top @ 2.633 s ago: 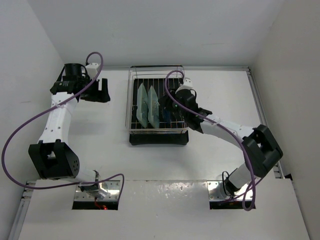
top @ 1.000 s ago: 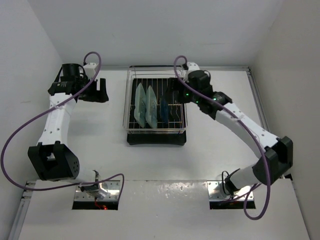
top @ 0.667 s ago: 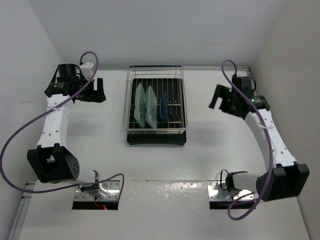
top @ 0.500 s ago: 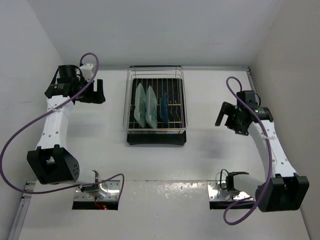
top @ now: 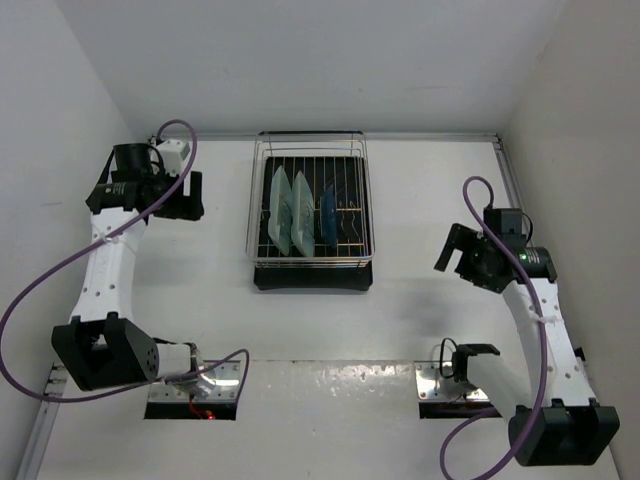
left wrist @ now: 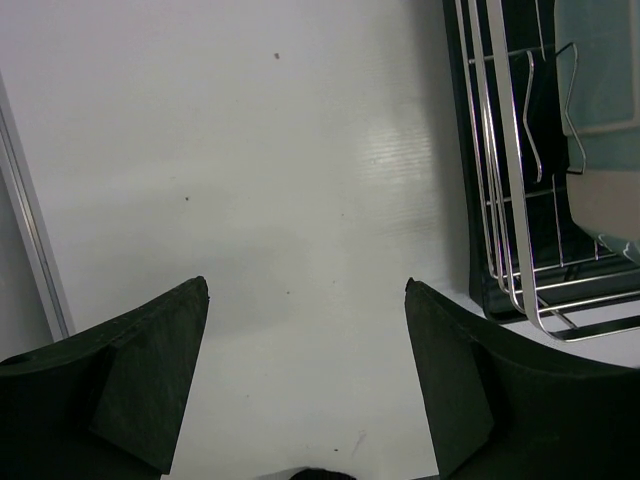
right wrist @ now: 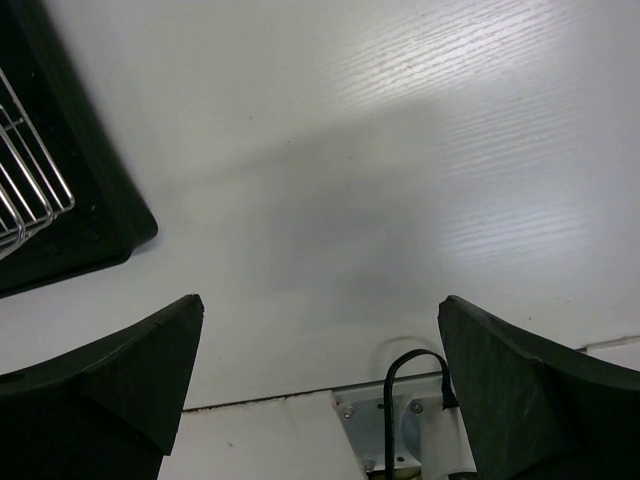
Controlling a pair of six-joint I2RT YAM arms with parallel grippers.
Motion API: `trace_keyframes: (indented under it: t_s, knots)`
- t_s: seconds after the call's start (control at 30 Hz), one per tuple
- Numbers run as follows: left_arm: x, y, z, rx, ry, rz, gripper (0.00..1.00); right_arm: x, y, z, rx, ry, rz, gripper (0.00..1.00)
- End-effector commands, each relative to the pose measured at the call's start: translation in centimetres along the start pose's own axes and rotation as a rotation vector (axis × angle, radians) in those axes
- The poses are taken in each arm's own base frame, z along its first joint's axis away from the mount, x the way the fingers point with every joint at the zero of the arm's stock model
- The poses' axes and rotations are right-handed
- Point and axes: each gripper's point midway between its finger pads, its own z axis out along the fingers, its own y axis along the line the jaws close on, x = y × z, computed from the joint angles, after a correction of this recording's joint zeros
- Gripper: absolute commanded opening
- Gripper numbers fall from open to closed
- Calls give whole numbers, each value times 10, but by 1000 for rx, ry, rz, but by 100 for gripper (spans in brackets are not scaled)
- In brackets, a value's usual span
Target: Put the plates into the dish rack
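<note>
"What is the table [top: 210,290] like?"

"It is white and flat. A thin metal strip [top: 512,190] runs along its right edge."

"What is around it?"

"Plain white walls. There is a left wall [top: 40,110], a far wall [top: 300,60] and a right wall [top: 590,110]."

"Is it bright?"

"Yes. A soft shine [left wrist: 400,160] sits on the table top, and a pale grey shadow [right wrist: 330,190] lies on it too."

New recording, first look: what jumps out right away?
The dish rack at the table's far middle holds two mint plates and, right of them, a blue plate, all standing on edge. The left hand hangs open and empty left of the rack; the right hand, also open and empty, hangs nearer, to its right.
</note>
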Motion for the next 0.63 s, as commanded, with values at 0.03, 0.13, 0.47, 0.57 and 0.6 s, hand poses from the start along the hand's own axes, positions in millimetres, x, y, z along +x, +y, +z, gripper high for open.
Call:
trace_keyframes:
  t_s: [0.03,0.13,0.47,0.57,0.6]
  knots:
    - [10,-1,-10,-6,-12,2,84,-2,6,-2,-47,-44,15,100]
    - [19,-4,-8,8,2,-2,84,5,11,-3,-82,-28,28,100]
    - [32,-11,-5,42,20,1,84,20,13,-2,-108,16,51,100]
    - [34,-13,-6,51,19,0,84,25,17,-2,-145,18,42,100]
    - [34,-13,-6,51,19,0,84,27,18,-2,-153,15,43,100]
